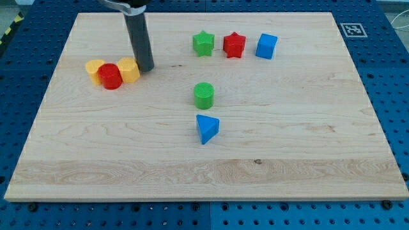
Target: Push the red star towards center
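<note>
Resting on the board, my tip is a bare rod end, holding nothing. Just to its left, touching: yellow block, then red cylinder, second yellow block. Well to its right, in a row: green star, red star, blue cube. Right and below: green cylinder, blue triangle.

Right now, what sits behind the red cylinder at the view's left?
Behind the red cylinder, two yellow blocks flank it, each partly hidden, their shapes unclear. My tip rests beside the right yellow one. Whether they touch cannot be seen.
</note>
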